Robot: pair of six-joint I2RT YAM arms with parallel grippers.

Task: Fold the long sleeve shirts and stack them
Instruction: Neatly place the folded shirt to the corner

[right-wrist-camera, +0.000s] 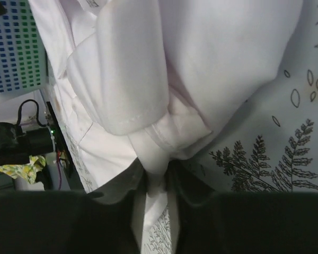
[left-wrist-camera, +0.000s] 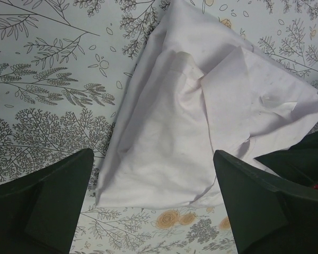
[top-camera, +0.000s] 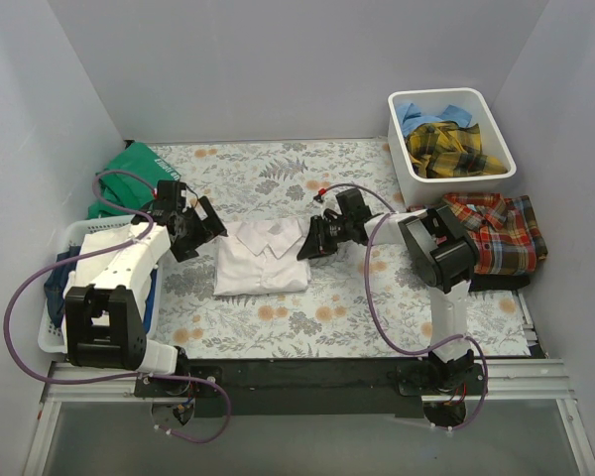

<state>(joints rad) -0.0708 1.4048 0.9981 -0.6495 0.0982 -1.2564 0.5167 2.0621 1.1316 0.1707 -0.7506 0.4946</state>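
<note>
The white shirt lies folded on the floral cover in mid-table. My right gripper is at its right edge, shut on a pinch of white cloth. My left gripper is open just off the shirt's upper left corner; in the left wrist view the white shirt lies ahead between my spread fingers. A red-orange-navy plaid shirt lies folded at the right. A yellow-dark plaid shirt and a light blue shirt sit in the white bin.
A white basket with dark blue cloth stands at the left edge under my left arm. A green bag lies at the back left. White walls close in on three sides. The right arm's purple cable loops over the cover.
</note>
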